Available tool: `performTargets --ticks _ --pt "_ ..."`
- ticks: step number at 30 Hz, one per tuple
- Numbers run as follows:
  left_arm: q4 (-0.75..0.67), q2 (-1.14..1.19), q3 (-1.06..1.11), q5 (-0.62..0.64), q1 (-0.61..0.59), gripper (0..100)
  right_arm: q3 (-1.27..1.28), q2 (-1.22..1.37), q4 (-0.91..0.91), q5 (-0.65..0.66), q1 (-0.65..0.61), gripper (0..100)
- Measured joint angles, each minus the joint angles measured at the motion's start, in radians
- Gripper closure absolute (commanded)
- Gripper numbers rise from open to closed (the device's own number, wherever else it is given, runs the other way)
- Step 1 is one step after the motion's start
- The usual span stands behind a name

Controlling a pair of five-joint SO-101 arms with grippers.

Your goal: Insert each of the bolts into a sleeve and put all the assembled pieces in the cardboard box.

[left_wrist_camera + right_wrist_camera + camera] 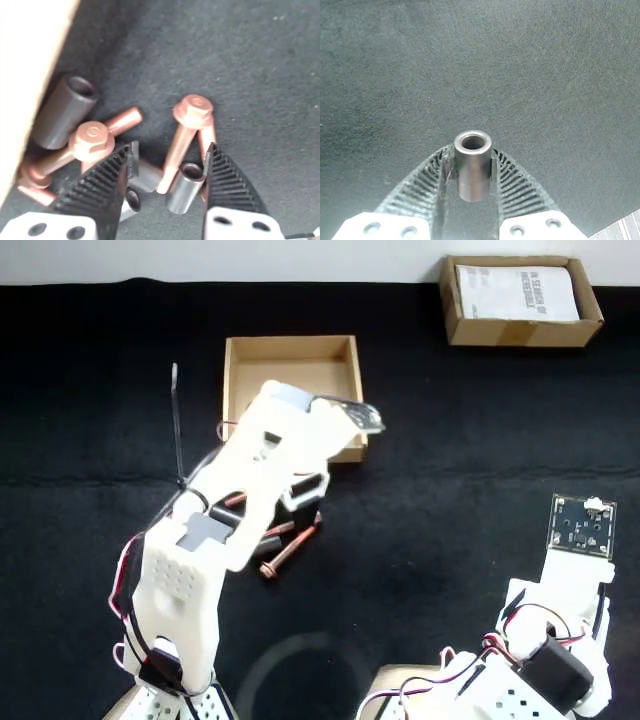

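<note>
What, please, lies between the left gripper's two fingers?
In the left wrist view, a copper bolt and a grey sleeve lie on the black mat between the open fingers of the left gripper, another sleeve beside one finger.

A: Tight around the left end effector (172,150). Bolts (182,145) and sleeves (65,112) heaped between and beside its open jaws, with the cardboard box (25,75) wall just beside the heap.
B: Roomier on the right. Bare worktop (545,75) under the right end effector (471,152), itself taken up by a sleeve (472,175).
A: Wide open strip between both arms too. Second box (520,330) well apart, off in the far corner.
</note>
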Motion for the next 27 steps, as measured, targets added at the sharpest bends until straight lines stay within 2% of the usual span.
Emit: performTargets --ticks 9,14,22,27 --pt "-0.017 0.114 -0.032 0.0 -0.006 78 0.0 0.0 0.0 0.0 0.0 99.1" --pt "-0.02 0.141 -0.066 0.02 -0.005 91 0.003 0.0 0.0 0.0 0.0 99.1" --pt "-0.018 0.144 -0.072 0.035 -0.003 94 0.041 -0.002 0.0 0.0 0.0 99.1" --pt "0.032 0.103 -0.072 0.038 0.008 94 0.041 -0.002 0.0 0.0 0.0 99.1"
